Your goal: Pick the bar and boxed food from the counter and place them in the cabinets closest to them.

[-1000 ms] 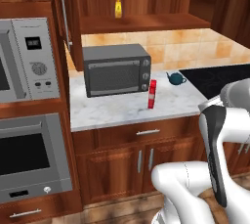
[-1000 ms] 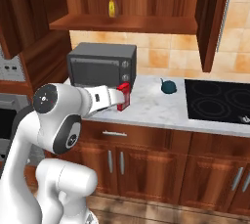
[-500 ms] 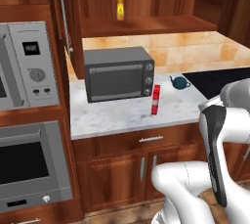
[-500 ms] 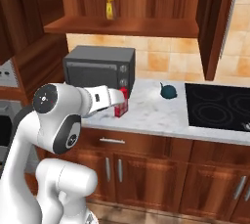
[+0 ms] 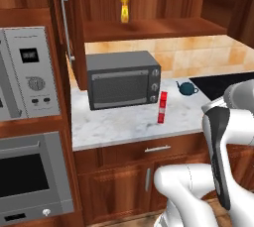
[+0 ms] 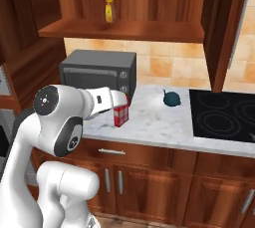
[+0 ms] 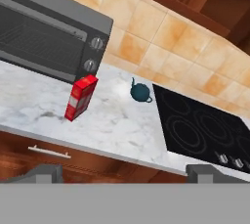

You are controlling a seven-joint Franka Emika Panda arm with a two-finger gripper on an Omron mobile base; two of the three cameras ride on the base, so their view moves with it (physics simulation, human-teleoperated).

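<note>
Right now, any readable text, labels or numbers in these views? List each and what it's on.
None can be read.
Red carton: pale markings, too blurred to read.
Toaster oven: knobs, no legible marks.
Wall oven panel: dark display and buttons, too small to read.
Yellow bottle: no label legible.

bright-red boxed food [image 5: 162,107], white-veined marble counter [image 5: 124,124]

The arm [image 6: 60,122] was glossy white, built of rounded tubular links. A dark grey disc with a small red mark capped one joint, and a dark band ran along another link [image 5: 221,161].
</note>
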